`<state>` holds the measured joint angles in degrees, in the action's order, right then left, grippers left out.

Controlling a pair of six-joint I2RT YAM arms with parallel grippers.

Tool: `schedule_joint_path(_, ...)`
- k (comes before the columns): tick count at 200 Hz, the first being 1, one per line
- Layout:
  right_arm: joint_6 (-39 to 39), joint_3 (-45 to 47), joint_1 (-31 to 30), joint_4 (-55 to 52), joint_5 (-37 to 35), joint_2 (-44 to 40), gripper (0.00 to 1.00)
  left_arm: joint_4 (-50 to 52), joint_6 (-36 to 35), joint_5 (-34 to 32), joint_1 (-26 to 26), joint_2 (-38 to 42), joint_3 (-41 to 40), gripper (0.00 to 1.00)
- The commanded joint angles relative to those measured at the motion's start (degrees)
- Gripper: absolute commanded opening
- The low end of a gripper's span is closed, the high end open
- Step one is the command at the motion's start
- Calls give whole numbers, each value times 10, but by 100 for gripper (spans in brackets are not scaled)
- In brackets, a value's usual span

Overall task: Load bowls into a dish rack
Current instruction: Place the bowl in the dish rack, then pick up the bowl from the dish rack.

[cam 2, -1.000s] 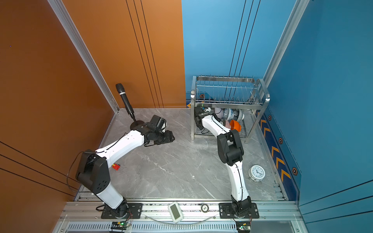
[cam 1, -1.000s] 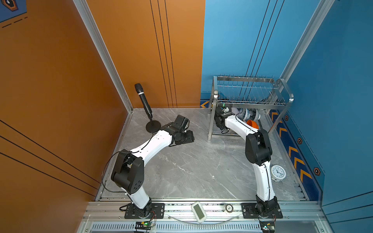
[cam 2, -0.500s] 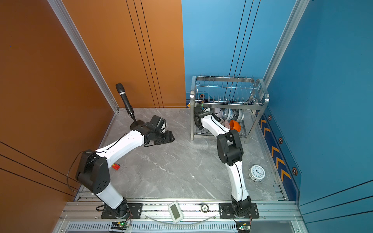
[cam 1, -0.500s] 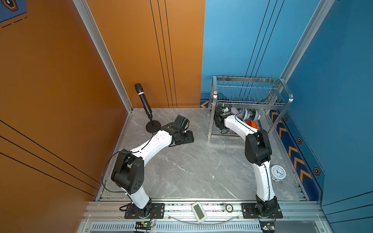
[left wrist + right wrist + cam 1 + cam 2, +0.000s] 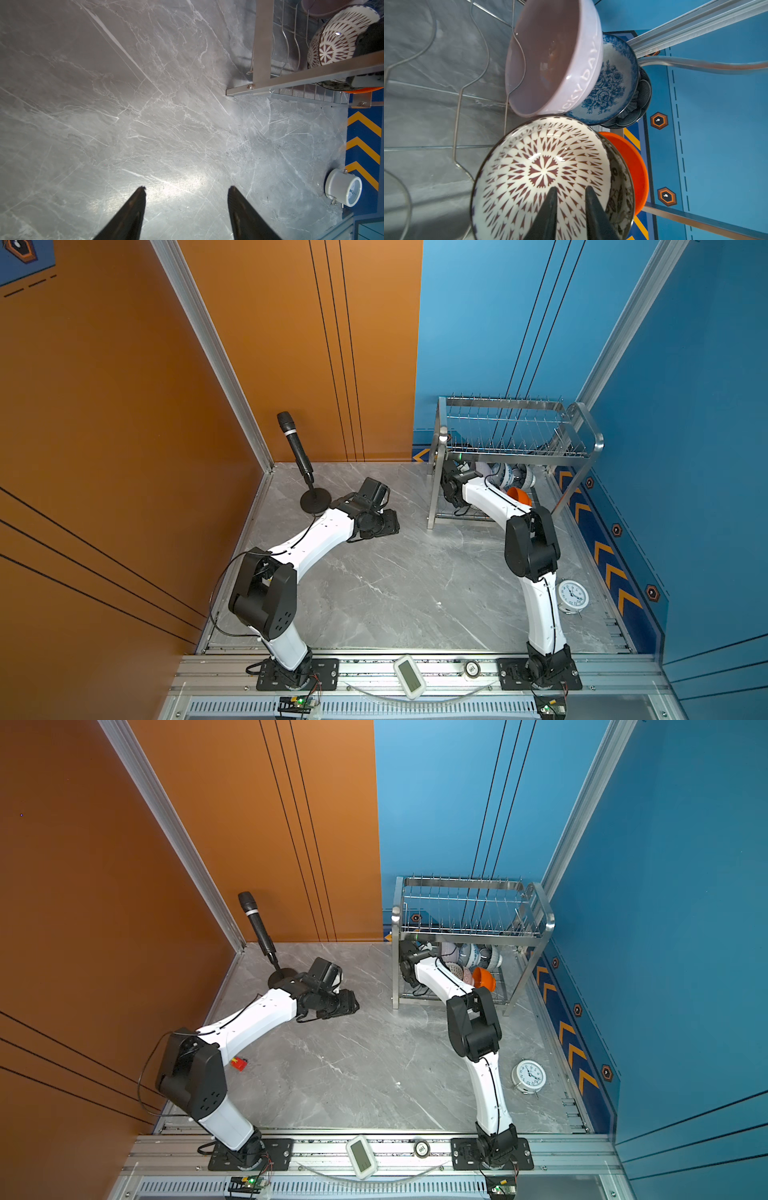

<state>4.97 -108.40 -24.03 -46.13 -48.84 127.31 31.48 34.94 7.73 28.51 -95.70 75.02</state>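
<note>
The steel dish rack (image 5: 515, 448) (image 5: 469, 928) stands at the back right. Several bowls stand on edge in its lower tier. In the right wrist view a pale lilac bowl (image 5: 556, 58) leans on a blue-and-white floral bowl (image 5: 612, 87), with a dark blue petal-shaped one (image 5: 642, 97) behind. Beside them stand the white lattice-patterned bowl (image 5: 529, 166), a black-and-white leaf-patterned bowl (image 5: 620, 182) and the orange bowl (image 5: 635, 166) (image 5: 519, 495). My right gripper (image 5: 571, 187) reaches under the upper tier, narrowly open before the lattice bowl's inside, holding nothing. My left gripper (image 5: 187, 188) (image 5: 390, 522) is open over bare floor.
A microphone on a round stand (image 5: 297, 448) rises at the back left beside my left arm. A white alarm clock (image 5: 572, 593) (image 5: 344, 187) sits near the right wall. A small red thing (image 5: 239, 1063) lies by my left arm. The rack's leg (image 5: 261, 41) stands ahead of the left gripper.
The right gripper's jaws have parted a little inside the rack. Neither arm has visibly moved, but the lattice-patterned bowl has shifted.
</note>
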Motion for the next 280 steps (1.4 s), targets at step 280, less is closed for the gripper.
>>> schedule_joint_path(280, 44, 108, 45, 57, 293, -65, 50, 12, 3, -12, 12, 14, -2, 64)
